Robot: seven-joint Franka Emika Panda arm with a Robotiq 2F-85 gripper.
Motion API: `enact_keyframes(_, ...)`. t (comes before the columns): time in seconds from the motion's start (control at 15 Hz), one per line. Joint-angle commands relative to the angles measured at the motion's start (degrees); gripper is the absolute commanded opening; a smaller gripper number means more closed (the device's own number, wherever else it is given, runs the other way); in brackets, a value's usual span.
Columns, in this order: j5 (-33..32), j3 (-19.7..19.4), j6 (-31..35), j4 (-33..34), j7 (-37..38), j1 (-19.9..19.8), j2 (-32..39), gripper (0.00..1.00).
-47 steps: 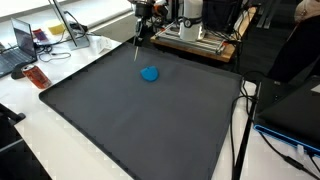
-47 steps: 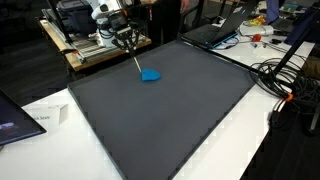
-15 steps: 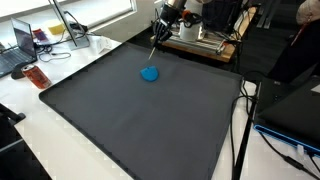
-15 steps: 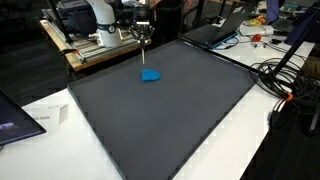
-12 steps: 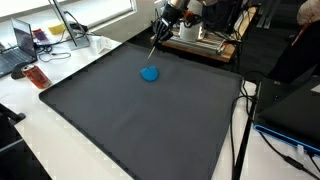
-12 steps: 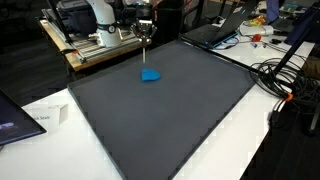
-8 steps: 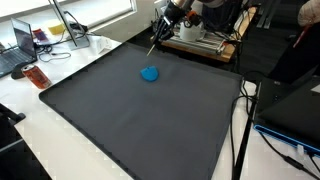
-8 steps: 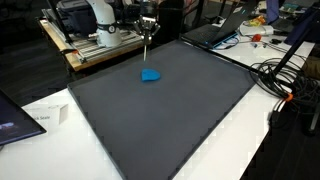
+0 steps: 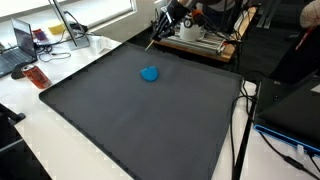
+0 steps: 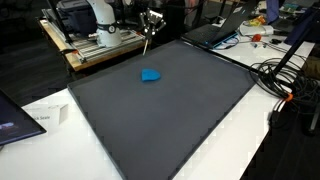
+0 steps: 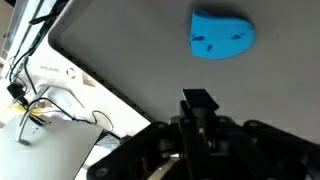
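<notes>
While the end effector hangs above the mat's edge nearest the robot's base, its fingers pinch a thin rod that slants down toward the dark mat. A small blue piece lies flat on the mat near that edge, apart from the rod's tip.

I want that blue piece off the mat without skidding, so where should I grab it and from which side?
Grip the blue piece by its outer edges, across the narrower span, coming straight down from above. It lies flat and low on the mat, so a sideways approach would likely find little to catch.
</notes>
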Motion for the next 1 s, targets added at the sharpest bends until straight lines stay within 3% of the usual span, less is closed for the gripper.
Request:
enact_keyframes(0.0,3.03,-0.44,7.08,8.63,-4.07,-0.08,5.74,0.03)
enact_keyframes(0.07,3.91,-9.68,3.18,7.09,-4.61,6.46,5.24,0.03)
enact_keyframes(0.13,4.94,-11.19,3.11,8.56,-5.56,7.15,6.26,0.03)
enact_keyframes(0.2,5.54,-9.06,5.84,11.24,-6.42,5.17,7.88,0.03)
enact_keyframes(0.33,8.86,-17.33,3.61,12.15,-9.38,10.3,9.06,0.03)
enact_keyframes(0.93,22.17,-25.95,4.39,20.65,-25.43,10.98,12.17,0.03)
